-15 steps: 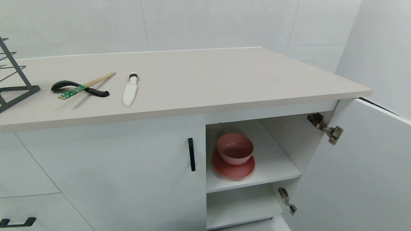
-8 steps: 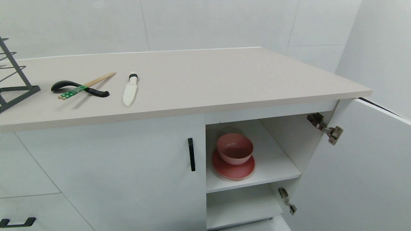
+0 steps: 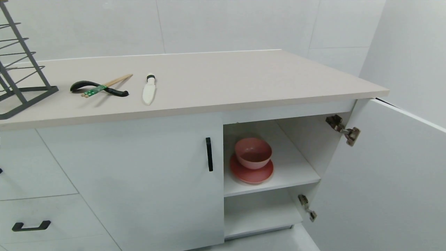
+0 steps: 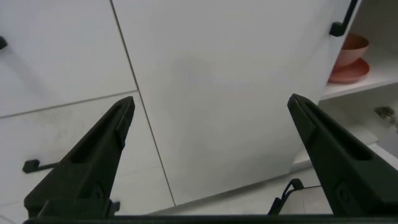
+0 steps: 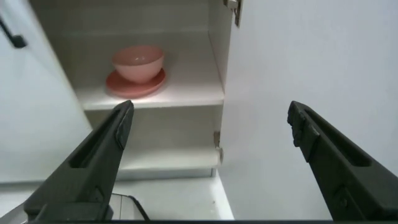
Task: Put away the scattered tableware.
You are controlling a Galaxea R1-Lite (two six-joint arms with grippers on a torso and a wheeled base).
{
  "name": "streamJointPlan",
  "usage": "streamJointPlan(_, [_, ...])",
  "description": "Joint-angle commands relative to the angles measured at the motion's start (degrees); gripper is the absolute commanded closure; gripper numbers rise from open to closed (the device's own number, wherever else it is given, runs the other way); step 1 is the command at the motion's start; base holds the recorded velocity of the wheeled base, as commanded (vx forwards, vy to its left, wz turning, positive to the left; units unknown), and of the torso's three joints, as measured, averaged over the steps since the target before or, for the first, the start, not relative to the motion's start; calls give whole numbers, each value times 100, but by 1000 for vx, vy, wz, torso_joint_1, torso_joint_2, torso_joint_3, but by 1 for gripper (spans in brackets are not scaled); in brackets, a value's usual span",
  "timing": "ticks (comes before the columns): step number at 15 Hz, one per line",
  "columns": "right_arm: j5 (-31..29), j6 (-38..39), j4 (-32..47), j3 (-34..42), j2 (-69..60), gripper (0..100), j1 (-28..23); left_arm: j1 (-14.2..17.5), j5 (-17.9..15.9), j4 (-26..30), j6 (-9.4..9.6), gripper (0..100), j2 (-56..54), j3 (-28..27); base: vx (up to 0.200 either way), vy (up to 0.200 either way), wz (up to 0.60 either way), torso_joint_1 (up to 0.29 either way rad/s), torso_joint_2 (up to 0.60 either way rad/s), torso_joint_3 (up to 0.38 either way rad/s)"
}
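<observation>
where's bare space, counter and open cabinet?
Counter is bare from the knife to its right end. Upper shelf is free right of the bowl on its plate; lower shelf looks bare. Crowded: spoon and chopsticks by the rack.

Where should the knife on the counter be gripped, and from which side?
Probably best from above, pinching the knife across its narrow width near the black band. It lies flat on the counter, apart from the spoon.

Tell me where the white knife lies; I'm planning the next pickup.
In the head view the white knife lies on the countertop's left part, near its front edge, just right of the black spoon and chopsticks, apart from both.
</observation>
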Motion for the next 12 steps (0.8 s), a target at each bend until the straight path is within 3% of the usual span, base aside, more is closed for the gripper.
streamJointPlan(1, [5, -4, -2, -4, 198, 0, 75, 1, 6, 7, -21, 0, 0, 0, -200, 0, 0, 2, 2, 2])
streamJointPlan(2, [14, -4, -2, -4, 242, 0, 251, 1, 41, 7, -73, 0, 0, 0, -200, 0, 0, 2, 7, 2])
streamJointPlan(8, [-346, -84, 16, 5, -65, 0, 31, 1, 93, 7, -65, 0, 0, 0, -200, 0, 0, 1, -1, 5])
streamJointPlan(10, [-1006, -92, 280, 5, -65, 0, 31, 1, 225, 7, -82, 0, 0, 0, 0, 0, 0, 0, 0, 0])
streamJointPlan(12, [-970, -66, 262, 5, -65, 0, 40, 1, 234, 7, -91, 0, 0, 0, 0, 0, 0, 0, 0, 0])
